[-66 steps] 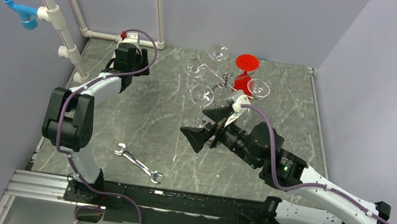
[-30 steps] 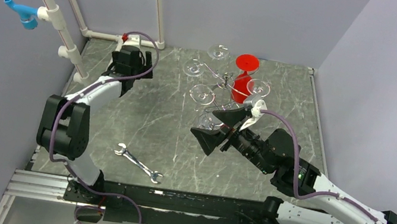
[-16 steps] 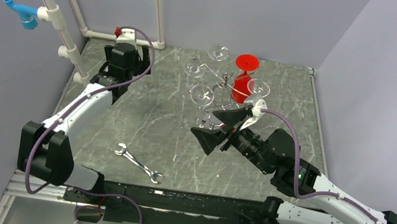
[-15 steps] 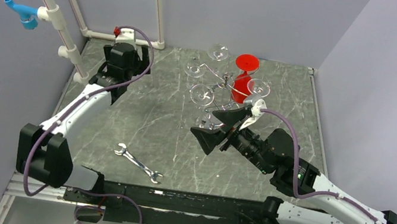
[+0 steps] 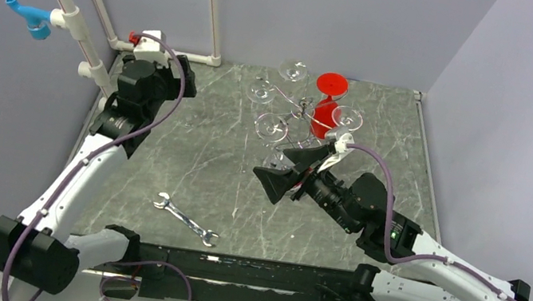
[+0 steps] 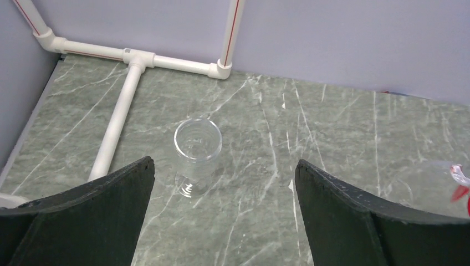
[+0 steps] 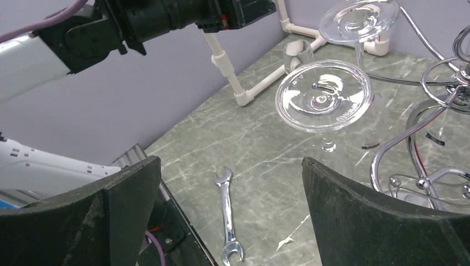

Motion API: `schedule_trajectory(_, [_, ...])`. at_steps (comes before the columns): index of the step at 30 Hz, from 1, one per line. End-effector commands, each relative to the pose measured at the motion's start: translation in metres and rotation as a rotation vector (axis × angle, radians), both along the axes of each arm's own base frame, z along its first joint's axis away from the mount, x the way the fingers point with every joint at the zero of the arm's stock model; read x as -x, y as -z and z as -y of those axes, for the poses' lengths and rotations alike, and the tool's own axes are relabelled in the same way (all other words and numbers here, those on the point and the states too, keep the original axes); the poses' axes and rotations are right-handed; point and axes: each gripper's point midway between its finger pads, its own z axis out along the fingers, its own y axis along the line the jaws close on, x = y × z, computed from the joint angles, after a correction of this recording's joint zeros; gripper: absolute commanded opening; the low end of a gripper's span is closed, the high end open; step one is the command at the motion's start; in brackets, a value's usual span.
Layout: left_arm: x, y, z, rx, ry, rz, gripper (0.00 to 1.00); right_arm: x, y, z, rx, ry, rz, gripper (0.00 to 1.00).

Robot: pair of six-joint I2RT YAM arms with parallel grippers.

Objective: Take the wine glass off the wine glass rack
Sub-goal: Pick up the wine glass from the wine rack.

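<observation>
The chrome wire wine glass rack [image 5: 302, 112] stands at the back centre, and its curled arms show in the right wrist view [image 7: 399, 145]. Several clear wine glasses hang upside down on it, one nearest my right gripper [image 5: 271, 127], its round foot up [image 7: 323, 94]. A red wine glass [image 5: 328, 96] hangs there too. My right gripper [image 5: 271, 162] is open and empty just in front of the rack, apart from the glasses [image 7: 228, 166]. My left gripper [image 5: 184, 81] is open and empty, raised above a clear glass [image 6: 198, 154] standing upright on the table.
A silver wrench [image 5: 185, 218] lies on the near middle of the table and shows in the right wrist view [image 7: 226, 216]. White PVC pipes [image 6: 119, 119] run along the back left corner. Walls close the table at the back and both sides.
My left arm has risen and swung left and nearer, away from the back. My right gripper has edged slightly right by the rack, still open.
</observation>
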Motion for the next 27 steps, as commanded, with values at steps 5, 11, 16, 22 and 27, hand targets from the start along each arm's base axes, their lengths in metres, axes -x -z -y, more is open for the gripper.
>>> schedule_trajectory(5, [0.027, -0.023, 0.005, 0.13, 0.025, 0.08, 0.99, -0.005, -0.023, -0.001, -0.152, 0.031, 0.043, 1.0])
schedule_trajectory(11, [0.033, -0.034, 0.008, 0.11, 0.059, 0.067, 0.99, -0.012, -0.028, 0.019, -0.284, 0.111, 0.063, 1.0])
schedule_trajectory(16, [0.039, -0.042, 0.018, 0.113, 0.13, 0.098, 0.99, -0.016, -0.032, 0.015, -0.232, 0.118, 0.089, 1.0])
schedule_trajectory(22, [0.044, -0.049, 0.021, 0.107, 0.153, 0.113, 1.0, -0.029, -0.038, 0.001, -0.115, 0.154, 0.058, 1.0])
schedule_trajectory(27, [0.049, -0.054, 0.02, 0.105, 0.16, 0.129, 0.99, -0.04, -0.056, 0.005, -0.064, 0.222, 0.02, 1.0])
